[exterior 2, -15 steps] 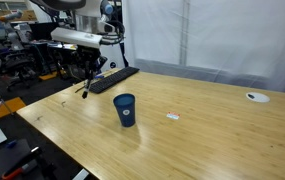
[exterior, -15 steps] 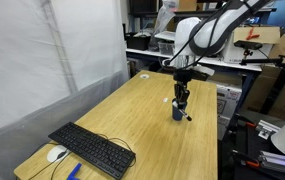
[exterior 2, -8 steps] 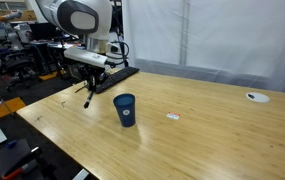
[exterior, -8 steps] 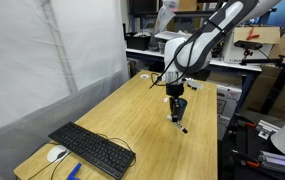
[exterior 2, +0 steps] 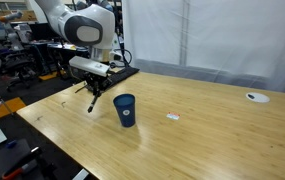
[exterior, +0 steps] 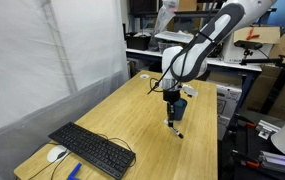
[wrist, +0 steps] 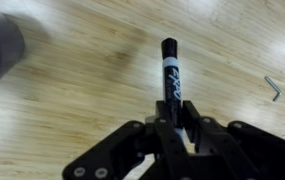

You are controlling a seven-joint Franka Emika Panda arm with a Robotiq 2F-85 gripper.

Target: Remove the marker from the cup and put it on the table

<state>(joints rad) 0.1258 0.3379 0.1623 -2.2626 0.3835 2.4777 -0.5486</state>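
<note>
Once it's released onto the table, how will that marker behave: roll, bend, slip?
Likely rolls: the marker looks round and smooth, and the table is flat bare wood. Probably stiff: it juts straight from the gripper without sagging. Likely light, being slim.

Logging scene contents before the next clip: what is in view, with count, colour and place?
marker: one, dark with white label, held in the gripper, outside the cup
cup: one, navy blue, upright on the table
table: one, light wood
keyboard: one, black, near a table end
mouse: one, white, beside the keyboard
blue object: one, by the keyboard
white disc: one, at the table edge
white scrap: one, near the cup
bent metal piece: one, grey, on the table
gripper: one, black, shut on the marker
arm: one, white
</note>
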